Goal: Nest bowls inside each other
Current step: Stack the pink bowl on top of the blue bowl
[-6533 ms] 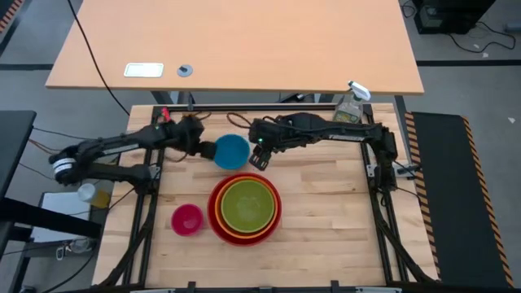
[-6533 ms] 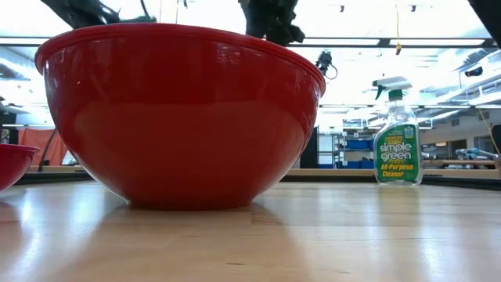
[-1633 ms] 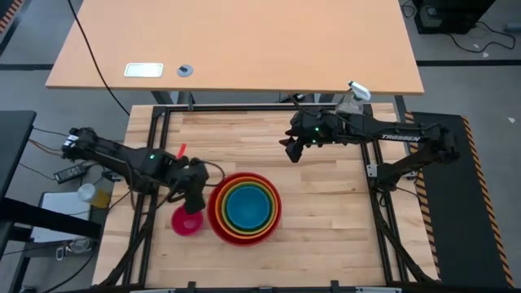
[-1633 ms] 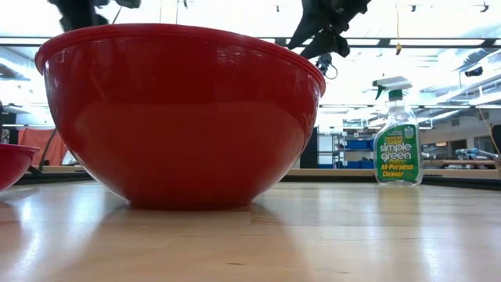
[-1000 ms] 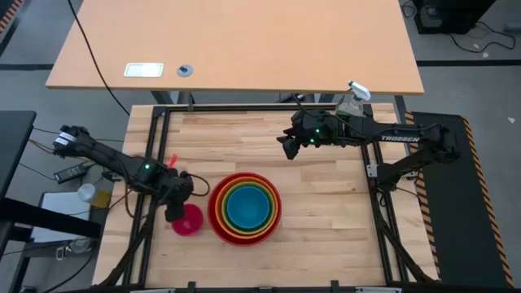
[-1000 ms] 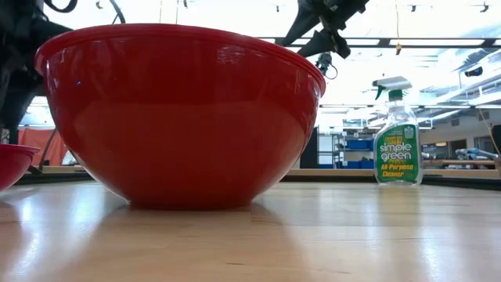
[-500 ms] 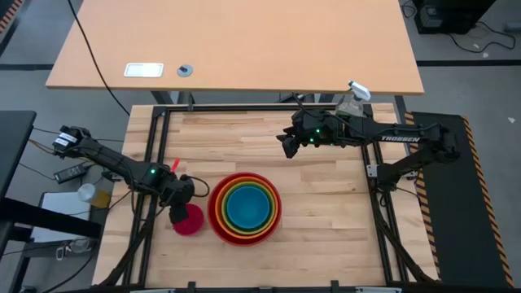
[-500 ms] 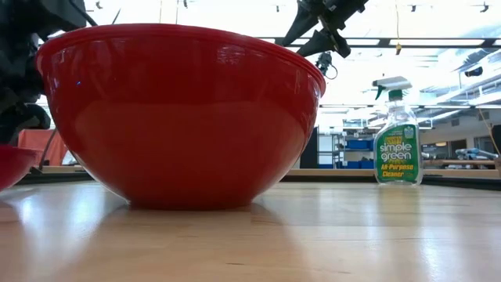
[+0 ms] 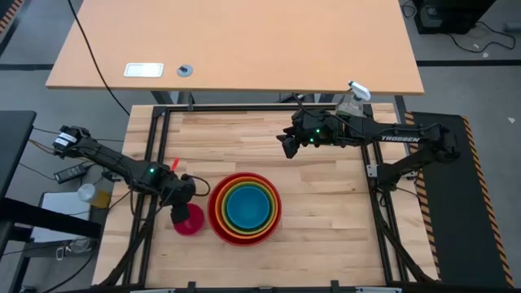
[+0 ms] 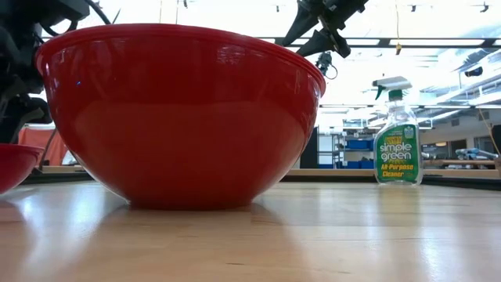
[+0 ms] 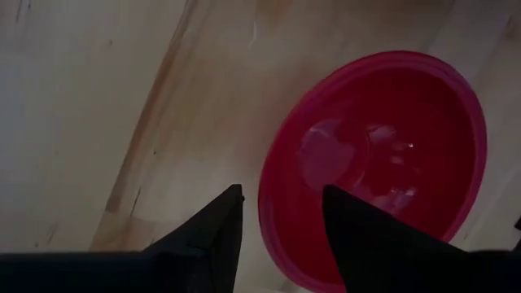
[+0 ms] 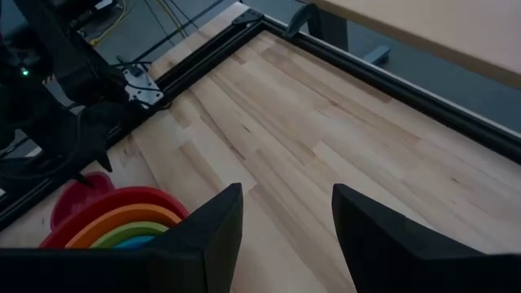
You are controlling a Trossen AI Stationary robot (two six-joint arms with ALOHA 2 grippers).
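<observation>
Red, orange, lime green and blue bowls (image 9: pixel 244 208) sit nested at the table's middle; in the low view the red one (image 10: pixel 180 117) fills much of the left and middle. The pink bowl (image 9: pixel 190 220) rests on its base just left of them, apart from the stack. My left gripper (image 11: pixel 282 189) points down over the pink bowl's left rim (image 11: pixel 264 203), open, one finger outside the rim and one over the inside. Whether either finger touches the rim does not show. My right gripper (image 12: pixel 286 189) hangs open and empty above the far right part of the table (image 9: pixel 286 147).
A clear spray bottle (image 9: pixel 350 104) stands at the table's far right corner (image 10: pixel 397 141). Black frame rails (image 9: pixel 244 107) run along the table's edges. Bare wood (image 9: pixel 326 220) lies right of the stack.
My left gripper has sunk toward the pink bowl's left rim and turned a good way. Its fingers keep the same gap. The pink bowl and the stack have stayed where they were.
</observation>
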